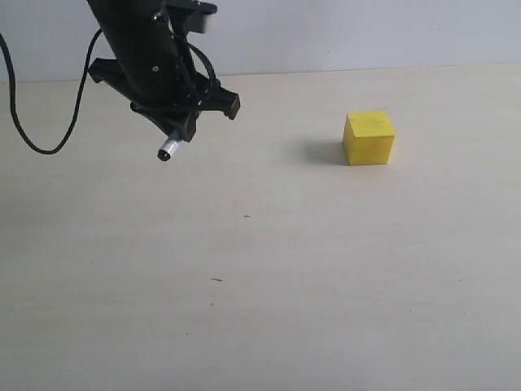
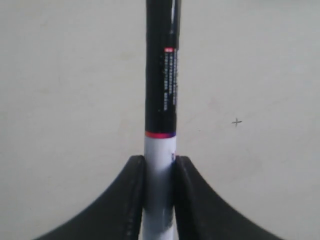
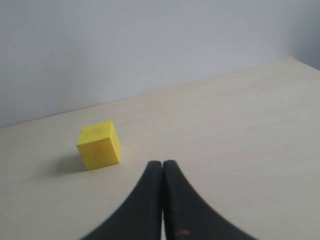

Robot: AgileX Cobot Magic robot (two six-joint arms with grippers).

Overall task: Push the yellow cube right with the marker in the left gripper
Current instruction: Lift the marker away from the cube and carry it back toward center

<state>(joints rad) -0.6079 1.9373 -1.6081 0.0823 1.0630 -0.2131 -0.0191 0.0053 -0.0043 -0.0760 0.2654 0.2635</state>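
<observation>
The yellow cube (image 1: 369, 138) rests on the pale table, right of centre and towards the back. Far to its left, above the table, my left gripper (image 1: 186, 124) hangs shut on the marker (image 1: 168, 150), whose pale end sticks out below the jaws. In the left wrist view the marker (image 2: 160, 90) runs straight out from the gripper (image 2: 160, 165): white barrel between the jaws, then a red band, then a black labelled part. The cube does not show in that view. My right gripper (image 3: 162, 166) is shut and empty, with the cube (image 3: 99, 145) ahead of it and off to one side.
A loose black cable (image 1: 32, 140) loops over the table at the far left. The wall (image 1: 366, 32) runs along the table's back edge. A small cross mark (image 1: 247, 217) sits on the tabletop between the gripper and the cube.
</observation>
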